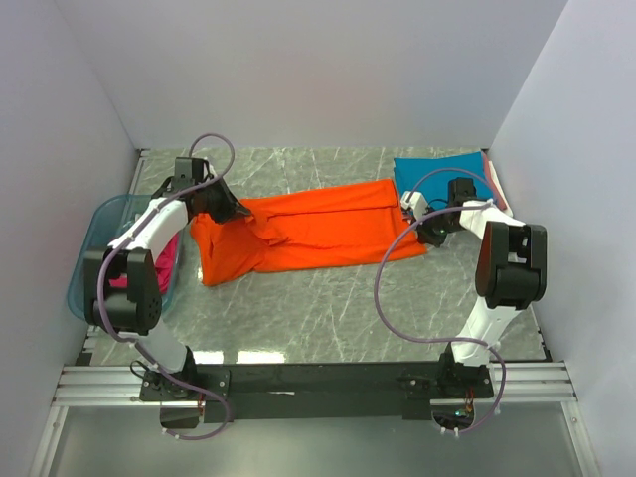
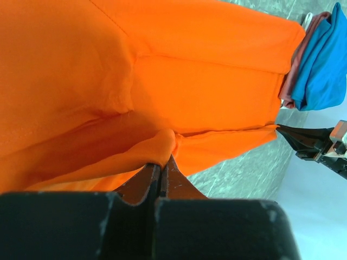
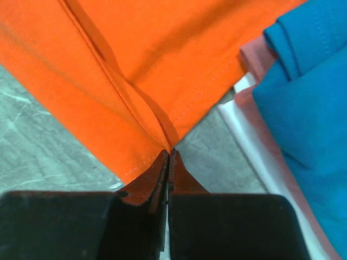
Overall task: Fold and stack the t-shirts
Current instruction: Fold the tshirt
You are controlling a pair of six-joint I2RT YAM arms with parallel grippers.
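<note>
One long, creased orange t-shirt (image 1: pixel 318 234), opposite ends inside tightly closed left claw (image 2: pixel 162 163) and right claw (image 3: pixel 168 155).

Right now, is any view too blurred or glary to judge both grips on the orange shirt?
Top external: sharp, even light, mild glare on the table at its near edge. Left wrist: orange t-shirt saturated, folds faint, left pincer readable. Right wrist: hem stitching crisp, right pincer clear.
</note>
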